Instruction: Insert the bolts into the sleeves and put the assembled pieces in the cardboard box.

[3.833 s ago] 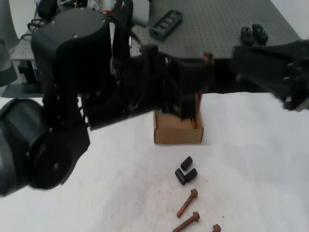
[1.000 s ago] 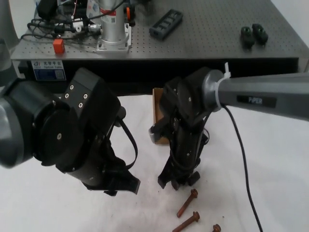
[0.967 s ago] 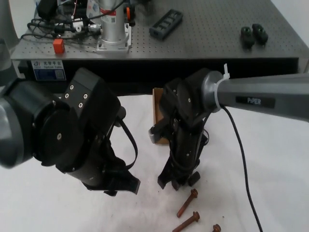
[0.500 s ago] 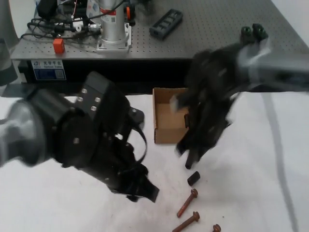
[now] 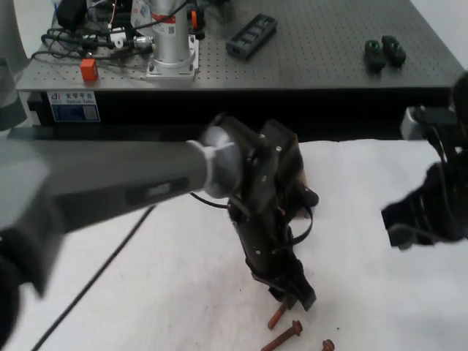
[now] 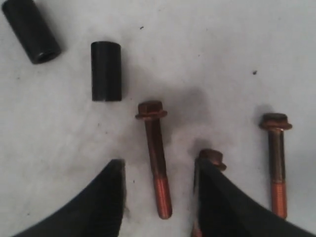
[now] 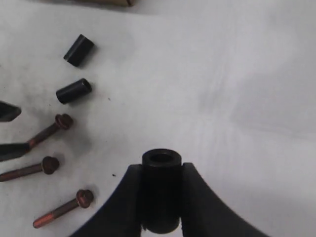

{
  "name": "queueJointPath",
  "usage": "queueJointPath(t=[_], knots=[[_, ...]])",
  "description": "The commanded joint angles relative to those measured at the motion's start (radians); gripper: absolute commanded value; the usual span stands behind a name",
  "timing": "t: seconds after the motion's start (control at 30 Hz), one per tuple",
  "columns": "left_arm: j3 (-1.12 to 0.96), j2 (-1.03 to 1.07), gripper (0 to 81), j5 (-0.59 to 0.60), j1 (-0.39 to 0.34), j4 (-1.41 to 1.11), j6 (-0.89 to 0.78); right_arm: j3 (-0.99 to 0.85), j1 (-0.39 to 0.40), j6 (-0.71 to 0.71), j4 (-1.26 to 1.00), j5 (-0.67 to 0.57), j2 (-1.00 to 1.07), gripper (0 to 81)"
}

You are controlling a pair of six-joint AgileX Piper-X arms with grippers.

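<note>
My left gripper (image 6: 160,197) is open low over the white cloth, its fingers either side of a copper bolt (image 6: 157,163). Two more bolts (image 6: 274,163) lie beside it, one partly under a finger. Two black sleeves (image 6: 106,70) lie loose just beyond the bolts. My right gripper (image 7: 161,197) is shut on a third black sleeve (image 7: 161,190), held upright with its bore showing, above bare cloth. In the high view the left arm (image 5: 256,197) covers most of the cardboard box, and the right arm (image 5: 431,212) is at the right edge.
A white cloth (image 5: 146,292) covers the near bench. Behind it a perforated metal plate carries a black tray (image 5: 251,35), two small black parts (image 5: 384,50) and cabling with an orange block (image 5: 88,69). The box's edge (image 7: 98,2) shows beyond the loose sleeves.
The right arm took one sleeve from the pile, lifted it and swung away to the right. The left arm swung in from the left and came down over the bolts.
</note>
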Motion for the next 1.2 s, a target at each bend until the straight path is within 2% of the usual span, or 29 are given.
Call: queueJointPath(t=[0.0, 0.17, 0.27, 0.4, 0.5, 0.6, 0.67, 0.8, 0.93, 1.07, 1.17], knots=[[-0.121, 0.110, 33.0, -0.003, -0.017, 0.083, 0.050, 0.039, -0.005, 0.007, -0.003, -0.015, -0.030, 1.5], [-0.151, 0.167, 30.7, -0.037, -0.019, 0.086, 0.060, 0.068, -0.005, 0.010, -0.003, -0.015, -0.040, 1.5], [-0.151, 0.185, 21.4, -0.062, -0.019, 0.091, 0.074, 0.067, -0.005, 0.010, -0.007, -0.015, -0.040, 1.5], [-0.151, 0.191, 2.5, -0.062, -0.022, 0.100, 0.086, 0.067, -0.005, 0.010, -0.012, -0.015, -0.040, 1.5], [-0.157, 0.170, 0.6, -0.067, -0.022, 0.101, 0.067, 0.067, -0.005, 0.022, -0.032, -0.036, -0.040, 1.5], [-0.156, 0.101, 0.6, -0.115, -0.008, 0.093, 0.017, 0.080, -0.005, 0.042, -0.117, -0.161, -0.067, 1.5], [-0.142, 0.032, 0.6, -0.103, 0.024, 0.067, -0.050, 0.113, -0.005, 0.088, -0.196, -0.225, -0.110, 1.5], [0.001, -0.184, 0.6, 0.058, 0.111, -0.182, -0.225, 0.231, 0.023, 0.193, -0.335, -0.403, -0.209, 1.5], [0.222, -0.370, 0.6, 0.283, 0.168, -0.581, -0.455, 0.364, 0.130, 0.313, -0.557, -0.577, -0.282, 1.5], [0.388, -0.466, 0.6, 0.390, 0.172, -0.909, -0.642, 0.414, 0.263, 0.432, -0.796, -0.591, -0.262, 1.5], [0.455, -0.492, 0.6, 0.427, 0.172, -1.047, -0.757, 0.414, 0.323, 0.484, -0.928, -0.558, -0.230, 1.5]])
